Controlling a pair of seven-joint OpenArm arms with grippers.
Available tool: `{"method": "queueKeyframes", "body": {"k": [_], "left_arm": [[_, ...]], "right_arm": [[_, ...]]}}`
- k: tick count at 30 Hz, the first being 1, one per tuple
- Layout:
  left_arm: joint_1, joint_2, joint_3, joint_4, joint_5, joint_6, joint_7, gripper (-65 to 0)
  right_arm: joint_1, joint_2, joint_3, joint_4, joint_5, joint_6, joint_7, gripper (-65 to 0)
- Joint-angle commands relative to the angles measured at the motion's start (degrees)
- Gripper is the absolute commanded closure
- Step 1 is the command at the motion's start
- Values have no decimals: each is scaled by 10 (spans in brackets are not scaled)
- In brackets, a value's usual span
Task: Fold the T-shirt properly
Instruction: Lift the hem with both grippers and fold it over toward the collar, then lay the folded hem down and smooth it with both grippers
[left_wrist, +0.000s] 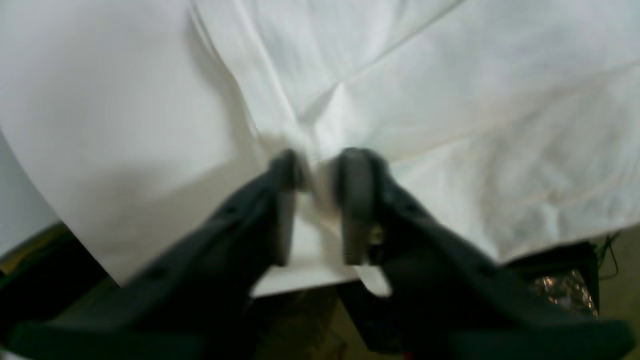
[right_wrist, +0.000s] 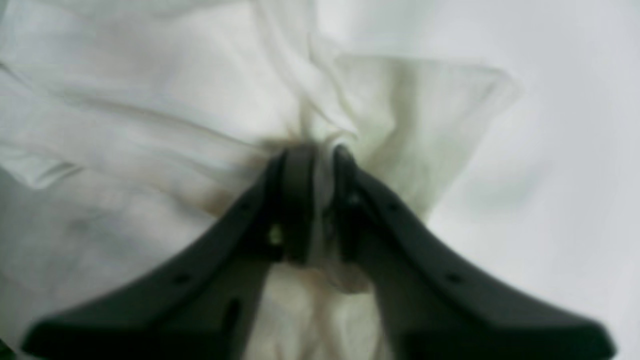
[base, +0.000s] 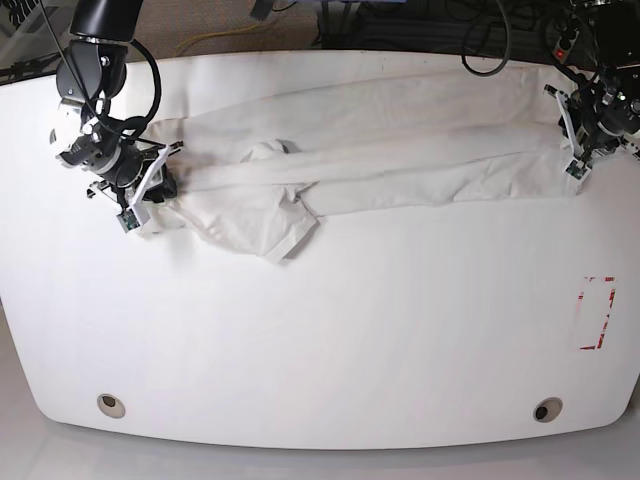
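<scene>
The T-shirt (base: 400, 160) lies stretched in a long band across the far half of the white table (base: 330, 340), plain white side up; no print shows. A sleeve (base: 275, 232) sticks out toward the front on the left. My right gripper (base: 163, 186) is at the shirt's left end, and in the right wrist view it (right_wrist: 322, 155) is shut on a bunched fold of the shirt (right_wrist: 150, 110). My left gripper (base: 573, 165) is at the shirt's right end, and in the left wrist view it (left_wrist: 317, 170) is shut on the shirt's cloth (left_wrist: 450, 100).
A red-marked rectangle (base: 598, 313) is on the table at the right. Two round holes (base: 112, 404) (base: 545, 409) sit near the front edge. Cables (base: 490, 35) run behind the far edge. The floor (left_wrist: 620, 270) shows below the cloth.
</scene>
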Motion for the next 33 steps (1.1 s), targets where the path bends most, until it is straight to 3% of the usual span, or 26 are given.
{"method": "queueKeyframes", "body": {"k": [1, 4, 8, 13, 17, 27, 33], "left_arm": [[1, -14, -2, 5, 3, 3, -1, -271], [3, -14, 12, 7, 2, 3, -1, -403], [1, -14, 4, 44, -1, 3, 0, -417], [-13, -9, -12, 91, -1, 3, 0, -415], [-40, 0, -6, 78, 2, 3, 0, -415], [-49, 11, 78, 2, 67, 3, -2, -414], [-49, 11, 81, -39, 75, 3, -5, -414]], "right_arm": [[3, 11, 6, 10, 8, -2, 11, -203], [-1, -5, 46, 12, 9, -2, 3, -336], [0, -37, 124, 80, 9, 2, -37, -420], [5, -59, 137, 147, 9, 29, -64, -436], [43, -64, 118, 140, 4, 32, -73, -438], [171, -36, 11, -29, 3, 32, -91, -438], [236, -36, -28, -144, 8, 32, -123, -438]]}}
